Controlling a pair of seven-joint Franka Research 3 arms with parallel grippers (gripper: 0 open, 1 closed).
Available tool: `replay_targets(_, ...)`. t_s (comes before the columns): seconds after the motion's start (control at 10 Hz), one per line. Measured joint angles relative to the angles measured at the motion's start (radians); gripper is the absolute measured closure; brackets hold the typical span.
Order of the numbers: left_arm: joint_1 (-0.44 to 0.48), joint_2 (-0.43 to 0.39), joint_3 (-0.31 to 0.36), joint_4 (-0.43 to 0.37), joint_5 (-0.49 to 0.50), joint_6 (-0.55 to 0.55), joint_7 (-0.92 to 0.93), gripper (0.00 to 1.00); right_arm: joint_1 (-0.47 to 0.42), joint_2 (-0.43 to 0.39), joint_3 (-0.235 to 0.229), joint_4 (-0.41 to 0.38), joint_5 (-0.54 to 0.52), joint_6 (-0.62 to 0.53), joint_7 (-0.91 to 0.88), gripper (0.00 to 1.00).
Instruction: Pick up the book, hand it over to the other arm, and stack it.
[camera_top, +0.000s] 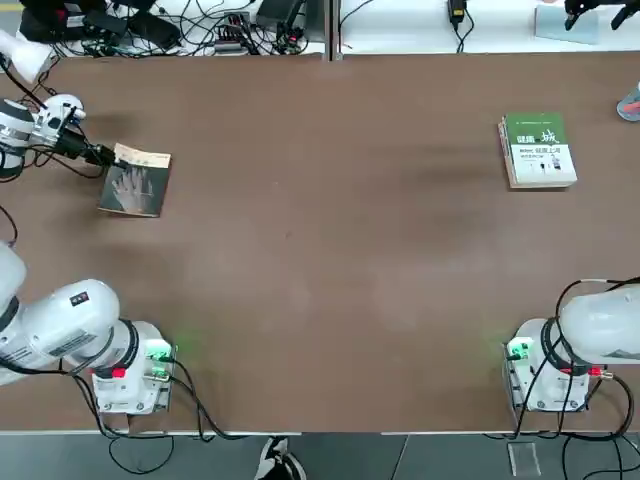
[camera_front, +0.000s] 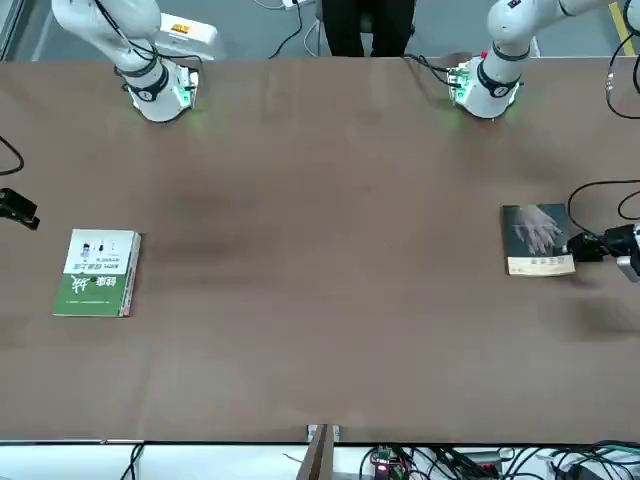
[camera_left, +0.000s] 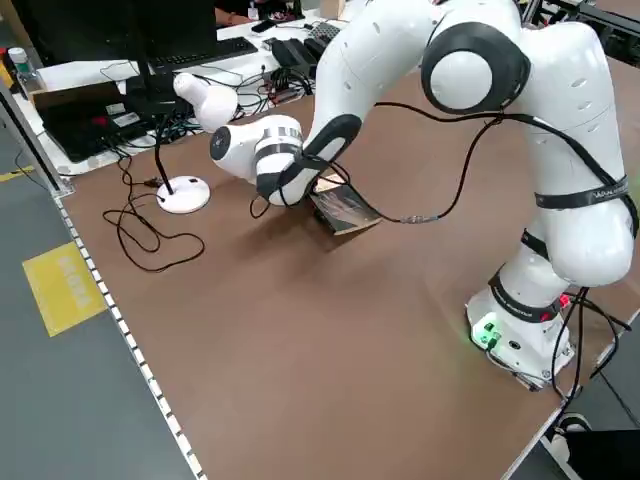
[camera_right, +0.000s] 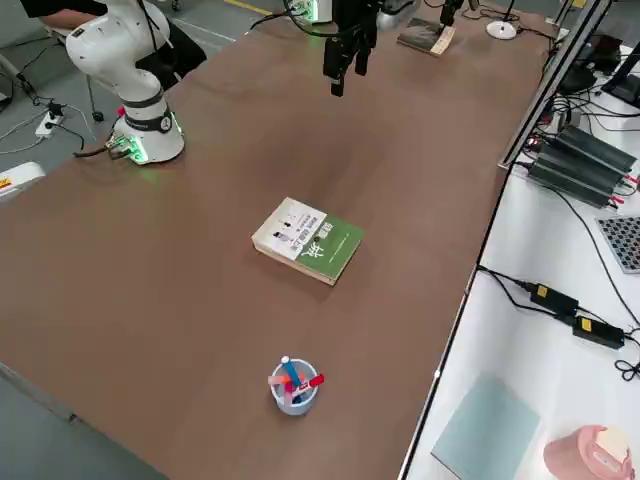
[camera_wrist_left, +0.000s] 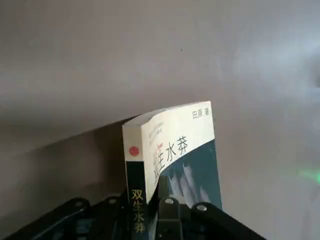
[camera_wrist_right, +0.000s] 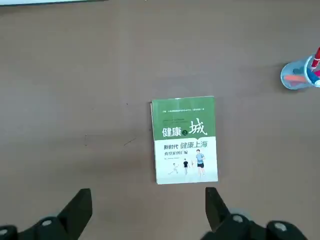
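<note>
Two books lay on your brown desk (camera_top: 320, 250), well apart from each other. The small thin paperback with the dark grey-green cover, pale hand picture and tan band (camera_top: 135, 181) sat near the desk's left edge, toward the far left corner. Your left hand (camera_top: 103, 156) reached in low from that edge with its fingers (camera_wrist_left: 170, 215) pressed together on the paperback's corner at the spine end, pinching it. In the left wrist view the spine (camera_wrist_left: 135, 200) ran between the fingers, and the side of the paperback held by the fingers stood tipped up off the desk with the cover bowed. From overhead the rest of it looked close to the desk surface.

The thicker green-and-white book (camera_top: 538, 150) lay flat near the far right corner, cover up. Your right hand (camera_right: 343, 55) hung high above the desk on that side, touching nothing, its two fingers (camera_wrist_right: 75, 210) spread wide; its wrist view looked straight down on the green-and-white book. A small clear cup holding red and blue pens (camera_right: 293, 384) stood near the right edge, beyond that book. A small white lamp on a round base (camera_left: 185, 190) stood on the desk.
</note>
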Motion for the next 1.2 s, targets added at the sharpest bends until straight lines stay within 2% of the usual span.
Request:
replay_targets(0.6, -0.005, -0.023, -0.035, 0.062, 0.005, -0.061, -0.107, 0.96, 0.003, 0.0, 0.003, 0.0, 0.001, 0.0, 0.0, 0.0)
replay_targets(1.2, -0.011, -0.131, -0.147, 0.121, 0.053, -0.195, -0.391, 0.96, 0.004, 0.004, 0.004, 0.0, 0.01, 0.0, 0.0, 0.0)
